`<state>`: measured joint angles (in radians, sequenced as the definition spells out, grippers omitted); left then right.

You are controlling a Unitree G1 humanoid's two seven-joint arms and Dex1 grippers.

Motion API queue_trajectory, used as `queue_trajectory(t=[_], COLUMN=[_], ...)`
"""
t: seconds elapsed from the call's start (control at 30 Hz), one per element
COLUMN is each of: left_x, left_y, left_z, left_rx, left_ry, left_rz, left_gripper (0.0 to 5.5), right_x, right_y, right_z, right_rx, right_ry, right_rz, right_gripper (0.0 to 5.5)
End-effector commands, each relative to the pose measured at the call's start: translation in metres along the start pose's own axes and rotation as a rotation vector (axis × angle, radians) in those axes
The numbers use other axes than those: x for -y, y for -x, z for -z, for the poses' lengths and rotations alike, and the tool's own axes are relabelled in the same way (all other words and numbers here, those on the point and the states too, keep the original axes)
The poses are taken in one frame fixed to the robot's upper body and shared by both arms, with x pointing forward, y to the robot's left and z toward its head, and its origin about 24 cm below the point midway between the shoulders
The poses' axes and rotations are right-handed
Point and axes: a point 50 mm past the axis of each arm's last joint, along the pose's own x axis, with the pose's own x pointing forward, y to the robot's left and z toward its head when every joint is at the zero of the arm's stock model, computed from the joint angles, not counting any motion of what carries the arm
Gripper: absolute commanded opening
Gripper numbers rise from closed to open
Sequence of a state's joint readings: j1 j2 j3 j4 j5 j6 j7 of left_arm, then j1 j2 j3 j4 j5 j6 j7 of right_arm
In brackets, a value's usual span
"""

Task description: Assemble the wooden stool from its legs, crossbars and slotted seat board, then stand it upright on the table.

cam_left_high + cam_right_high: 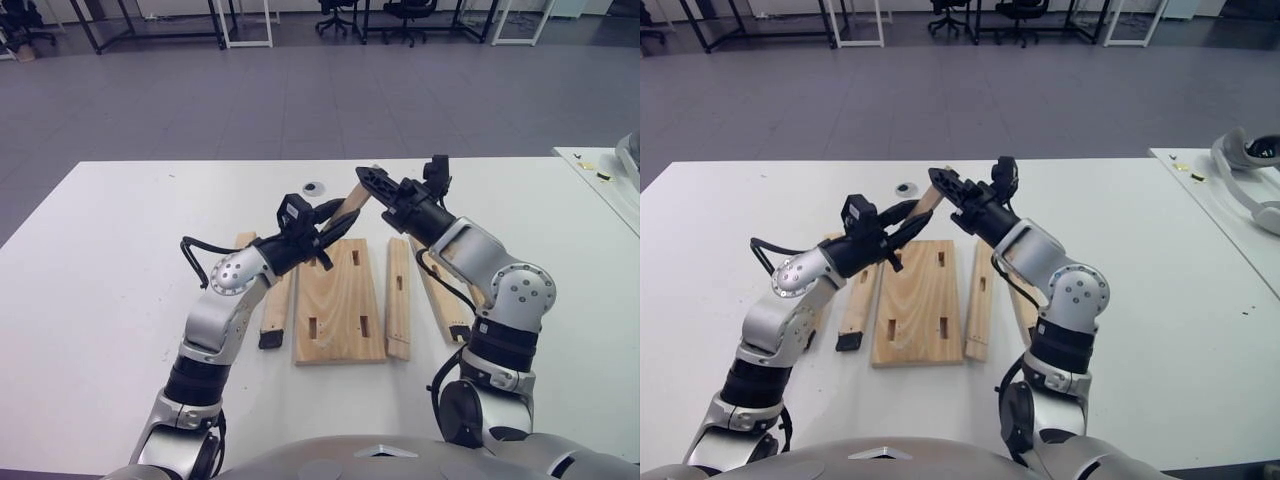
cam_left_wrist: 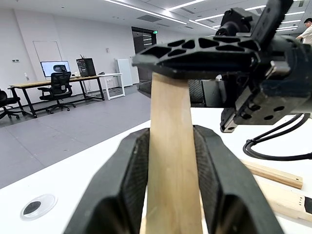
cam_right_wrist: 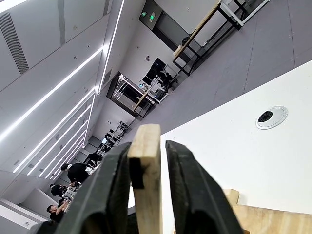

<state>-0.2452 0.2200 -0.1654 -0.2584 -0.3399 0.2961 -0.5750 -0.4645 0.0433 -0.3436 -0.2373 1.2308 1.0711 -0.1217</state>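
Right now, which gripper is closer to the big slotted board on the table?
Left. The left gripper holds the stick by its lower end, over the far edge of the board. The right gripper is closing on its top end, higher and farther back.

Round grommet (image 1: 315, 187); possibly a headset (image 1: 1262, 150) on the side table (image 1: 1225, 215).

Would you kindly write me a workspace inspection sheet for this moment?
Surface: white table, with a round grommet set into it.
Job's things: slotted seat board lies flat; loose wooden pieces lie on both sides of it; one wooden bar is held raised over its far end.
Clutter: nothing seen.
Grippers: left gripper shut on the wooden bar, right gripper still closing on it.
Cables: black cables loop along both arms.
Surroundings: side table with a headset on the right; office chairs behind.
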Motion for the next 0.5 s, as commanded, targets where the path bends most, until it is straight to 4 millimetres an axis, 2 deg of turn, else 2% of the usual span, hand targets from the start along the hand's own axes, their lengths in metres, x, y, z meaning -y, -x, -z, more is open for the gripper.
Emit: queue_trajectory(t=[0.03, 0.13, 0.2, 0.23, 0.3, 0.37, 0.5], left_x=[0.000, -0.003, -0.007, -0.007, -0.008, -0.011, -0.019], left_y=[0.002, 0.002, 0.003, 0.005, 0.010, 0.024, 0.053], left_z=[0.002, 0.005, 0.012, 0.016, 0.027, 0.043, 0.060], left_rx=[-0.014, -0.030, -0.081, -0.104, -0.153, -0.214, -0.260], left_ry=[-0.013, -0.027, -0.063, -0.075, -0.082, -0.070, -0.041], left_rz=[-0.010, -0.046, -0.075, -0.076, -0.089, -0.128, -0.271], left_gripper=[1.29, 1.29, 1.29, 1.66, 2.02, 2.04, 2.04], right_x=[0.004, 0.005, 0.009, 0.011, 0.014, 0.017, 0.014], right_y=[0.000, 0.000, 0.001, 0.001, 0.005, 0.016, 0.045], right_z=[-0.001, -0.004, -0.012, -0.017, -0.028, -0.035, -0.031], right_rx=[0.000, 0.020, 0.073, 0.106, 0.167, 0.216, 0.194], right_ry=[-0.006, -0.004, 0.071, 0.124, 0.274, 0.474, 0.746], right_rz=[0.024, 0.043, 0.111, 0.155, 0.255, 0.372, 0.555], right_gripper=[0.46, 0.43, 0.42, 0.42, 0.42, 0.42, 0.42])
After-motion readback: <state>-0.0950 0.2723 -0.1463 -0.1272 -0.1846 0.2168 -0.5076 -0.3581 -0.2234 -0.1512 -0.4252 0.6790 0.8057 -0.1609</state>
